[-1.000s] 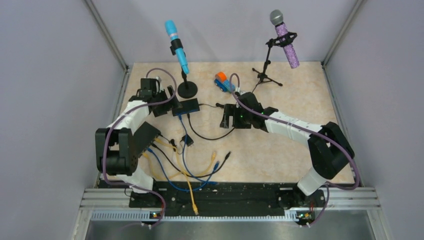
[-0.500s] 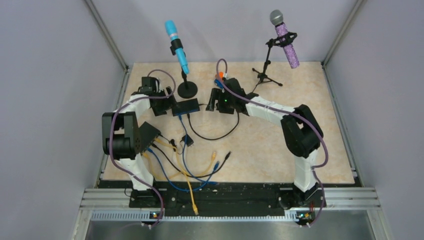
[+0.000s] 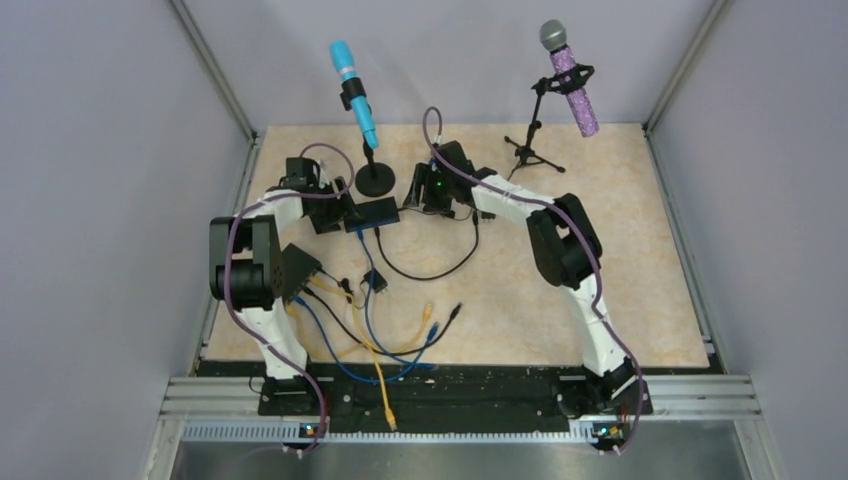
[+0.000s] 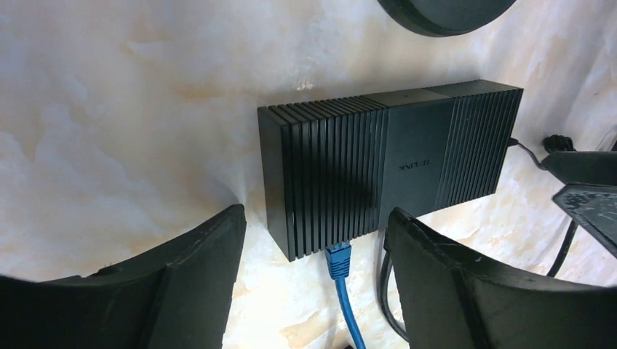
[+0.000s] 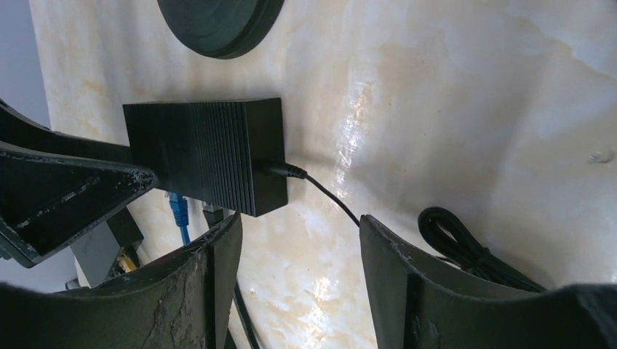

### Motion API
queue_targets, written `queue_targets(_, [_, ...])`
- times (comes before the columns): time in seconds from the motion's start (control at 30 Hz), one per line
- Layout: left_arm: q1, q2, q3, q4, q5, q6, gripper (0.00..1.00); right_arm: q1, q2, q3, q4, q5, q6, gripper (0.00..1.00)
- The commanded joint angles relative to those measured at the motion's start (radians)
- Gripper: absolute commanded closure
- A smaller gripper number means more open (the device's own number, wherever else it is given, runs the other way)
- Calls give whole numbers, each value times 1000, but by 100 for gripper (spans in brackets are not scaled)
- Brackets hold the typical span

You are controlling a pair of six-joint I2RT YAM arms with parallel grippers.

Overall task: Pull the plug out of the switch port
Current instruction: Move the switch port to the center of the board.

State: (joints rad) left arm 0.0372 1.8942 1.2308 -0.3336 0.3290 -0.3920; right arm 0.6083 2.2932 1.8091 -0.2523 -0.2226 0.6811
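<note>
Left wrist view shows the switch (image 4: 393, 160) lying flat on the table (image 4: 109, 109), its long axis running across the frame, with the blue plug (image 4: 337, 257) seated in a port on the long face that looks away from the camera. The left hand (image 4: 314, 214) is wide open and holds nothing. Its two fingers stand on either side of that face, and the plug sits in the gap between them, just ahead of the tips. The blue cable (image 4: 348, 305) runs from the plug straight back toward the wrist, so I judge the plug's axis is square to the switch's length and in line with this hand's reach. In the right wrist view the right hand (image 5: 298, 225) is also spread wide and empty, near the switch's short end, where a black lead (image 5: 320, 190) enters. From there the blue plug is off to the side, on the adjoining face. If the blue plug is the one meant, the left hand is nearer and better lined up. It needs only to advance a little, close, and draw back along the cable's line.
</note>
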Motion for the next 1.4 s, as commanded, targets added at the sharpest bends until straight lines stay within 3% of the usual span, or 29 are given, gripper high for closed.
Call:
queue_targets(0.0, [7,18,28,53,43,7,25,2,48,97,-11,-66,1,41])
queue_targets(0.6, [-2,29,-7,129,235,13,38,20,108,164,-38,-133,-94,39])
queue_targets(1.03, [-98,11,-33,143,267,27,39,-11,-95,-178,90,-108,-153,37])
queue_targets(1.37, [-160,-44,-156,208,285,-3,38,-15,-311,-513,189,-14,-135,36])
